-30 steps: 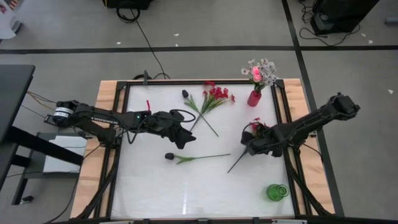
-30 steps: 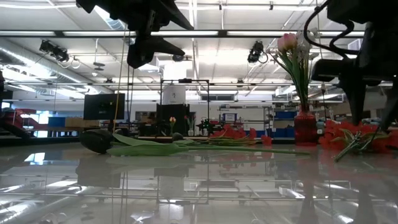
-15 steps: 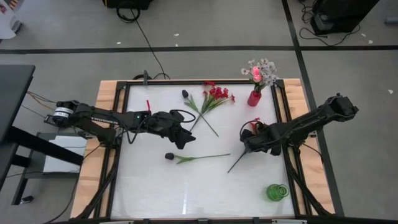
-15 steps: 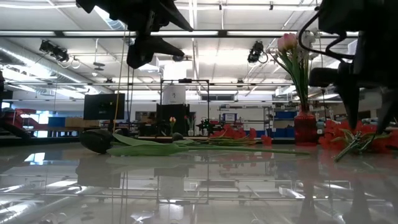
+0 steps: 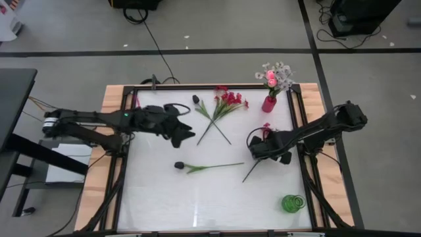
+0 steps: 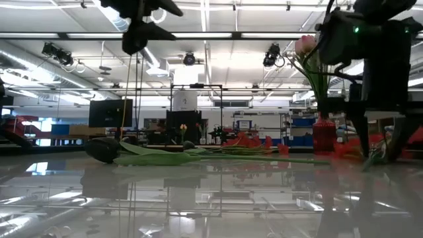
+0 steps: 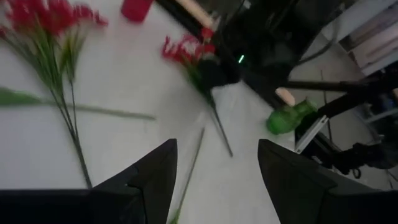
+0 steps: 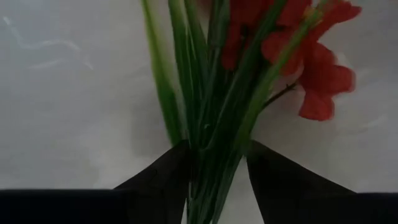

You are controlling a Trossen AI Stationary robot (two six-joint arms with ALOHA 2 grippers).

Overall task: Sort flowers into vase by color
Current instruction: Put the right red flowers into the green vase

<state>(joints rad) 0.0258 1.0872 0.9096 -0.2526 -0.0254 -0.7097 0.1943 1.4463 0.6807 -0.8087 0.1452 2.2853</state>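
Right hand (image 5: 258,150) shifted left, fingers open around red flower spray (image 8: 273,56) stems.

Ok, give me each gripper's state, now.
Left gripper: open, empty, above the table.
Right gripper: part open around the red flower spray, stems between its fingers.

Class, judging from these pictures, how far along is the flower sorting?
Done: pink and white flowers stand in the red vase. Under way: the right end effector straddles a red spray lying on the table. Left: the red bunch, two dark buds, and the empty green vase. The left end effector hovers open.
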